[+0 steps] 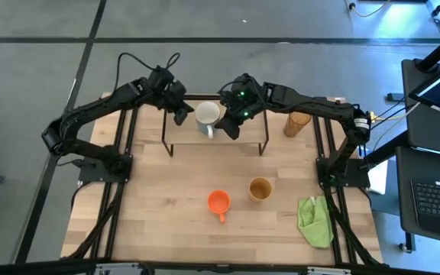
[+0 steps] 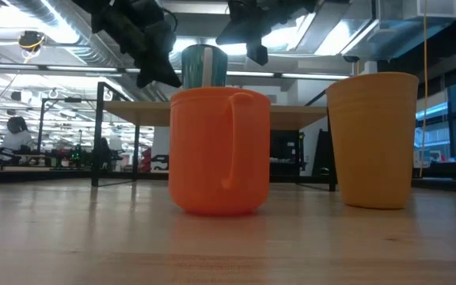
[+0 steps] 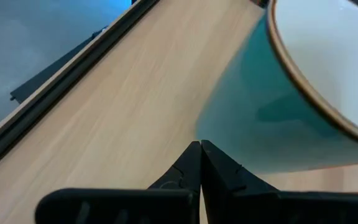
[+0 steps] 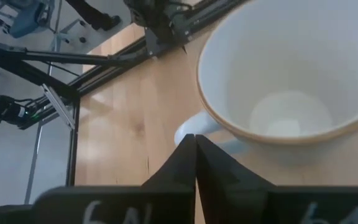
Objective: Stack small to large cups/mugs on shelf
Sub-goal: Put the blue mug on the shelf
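Note:
A mug, white inside and teal-looking outside (image 1: 207, 114), stands upright on the light-wood shelf (image 1: 250, 134) at the table's far side; it also shows in the low view (image 2: 204, 65). My left gripper (image 1: 180, 114) is shut just left of the mug (image 3: 260, 124). My right gripper (image 1: 231, 126) is shut just right of it, its tips by the handle (image 4: 188, 129). The orange mug (image 1: 218, 202) and the tan cup (image 1: 260, 188) stand on the table nearer the front. The amber tumbler (image 1: 297, 123) stands on the table right of the shelf. My left gripper's shut tips (image 3: 201, 149) lie close to the mug's outer wall (image 3: 229, 134), low on its left side; I cannot tell whether they touch it. My right gripper's shut tips (image 4: 196, 140) lie at the mug's handle (image 4: 188, 129); I cannot tell whether they touch it.
A green cloth (image 1: 315, 221) lies at the table's front right. The shelf stands on thin black wire legs (image 1: 264, 145). Bare tabletop (image 1: 166, 198) lies in front of the shelf, left of the orange mug.

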